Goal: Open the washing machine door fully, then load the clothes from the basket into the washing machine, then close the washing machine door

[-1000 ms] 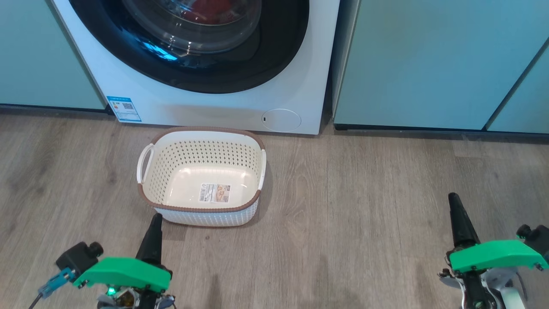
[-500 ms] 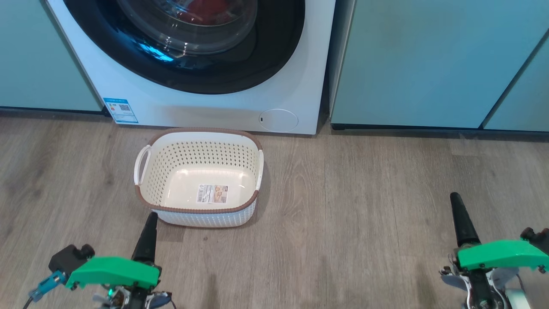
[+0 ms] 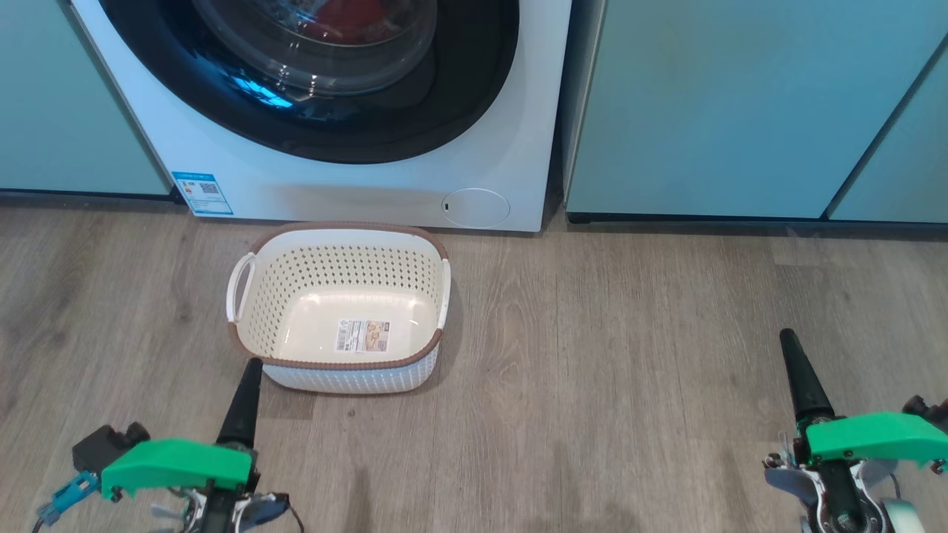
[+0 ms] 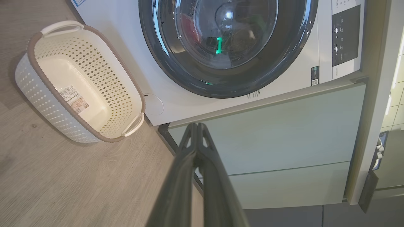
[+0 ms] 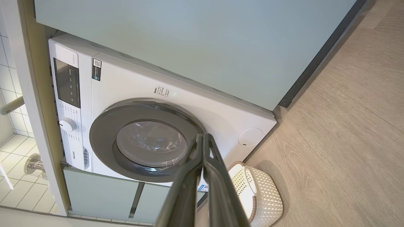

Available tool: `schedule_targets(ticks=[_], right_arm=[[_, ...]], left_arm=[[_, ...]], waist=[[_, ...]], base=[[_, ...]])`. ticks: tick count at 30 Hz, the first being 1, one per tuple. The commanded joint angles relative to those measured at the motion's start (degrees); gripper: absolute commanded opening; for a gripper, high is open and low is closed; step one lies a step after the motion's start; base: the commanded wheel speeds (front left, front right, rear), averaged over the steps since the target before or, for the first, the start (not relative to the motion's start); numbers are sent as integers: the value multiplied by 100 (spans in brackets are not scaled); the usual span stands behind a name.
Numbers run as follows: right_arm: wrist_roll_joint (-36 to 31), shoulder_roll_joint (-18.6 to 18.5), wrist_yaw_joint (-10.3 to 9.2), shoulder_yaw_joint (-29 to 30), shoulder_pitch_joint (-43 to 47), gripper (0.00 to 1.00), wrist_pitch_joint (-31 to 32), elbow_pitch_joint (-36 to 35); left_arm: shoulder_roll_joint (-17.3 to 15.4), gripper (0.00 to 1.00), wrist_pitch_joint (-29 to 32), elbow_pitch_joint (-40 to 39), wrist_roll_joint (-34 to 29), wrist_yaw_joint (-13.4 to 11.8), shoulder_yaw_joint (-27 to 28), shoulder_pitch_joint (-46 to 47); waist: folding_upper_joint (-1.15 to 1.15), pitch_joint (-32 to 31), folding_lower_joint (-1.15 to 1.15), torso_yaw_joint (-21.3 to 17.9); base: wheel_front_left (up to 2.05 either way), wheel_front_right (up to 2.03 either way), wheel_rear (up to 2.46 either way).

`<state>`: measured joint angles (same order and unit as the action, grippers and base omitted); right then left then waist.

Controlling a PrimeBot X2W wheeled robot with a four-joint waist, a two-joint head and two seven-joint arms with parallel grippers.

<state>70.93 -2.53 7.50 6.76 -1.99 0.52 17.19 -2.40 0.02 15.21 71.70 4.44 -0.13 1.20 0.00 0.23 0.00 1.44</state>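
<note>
Wrapping up: task looks done, judging from how things lie.
Door: washing machine door point(image 3: 333, 127) sits flush on the washing machine point(image 3: 355, 194); looks shut, latch can't be checked.
Clothes: red clothes point(image 3: 342, 18) behind the door glass, inside the drum.
Basket: basket point(image 3: 337, 364) bare inside, on the floor point(image 3: 592, 370) just in front of the machine.
Left claw: left claw point(image 3: 250, 370) clenched, nothing in it, tip just beside the basket's near corner.
Right claw: right claw point(image 3: 789, 346) clenched, nothing in it, well apart from the basket.
Do it well: keep both claws clear of the basket; if the latch is doubtful, one flat press on the black rim.

White washer point(image 3: 355, 189), black-rimmed door point(image 3: 459, 96), teal cabinets point(image 3: 740, 111).
Cream perforated basket point(image 3: 348, 379), brown rim; red clothes point(image 3: 348, 18); grey woodgrain floor point(image 3: 629, 370).
</note>
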Motion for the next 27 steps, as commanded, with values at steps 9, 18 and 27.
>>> schedule_targets(ticks=[9, 18, 27], right_arm=[[639, -31, -1, -63, -357, 0, 185, -253], [1187, -32, -1, -49, -380, 0, 337, -276], [1795, -34, -1, -33, -405, 0, 505, -302]], left_arm=[[-95, 0, 178, -152, 634, 114, 274, 364], [-98, 0, 329, -139, 1177, 184, 391, 411], [-101, 0, 498, -125, 1780, 262, 522, 464]], waist=[[0, -1, 0, -39], [0, -3, 0, -78], [0, -4, 0, -121]], base=[[0, 0, 0], [0, 0, 0], [0, 0, 0]])
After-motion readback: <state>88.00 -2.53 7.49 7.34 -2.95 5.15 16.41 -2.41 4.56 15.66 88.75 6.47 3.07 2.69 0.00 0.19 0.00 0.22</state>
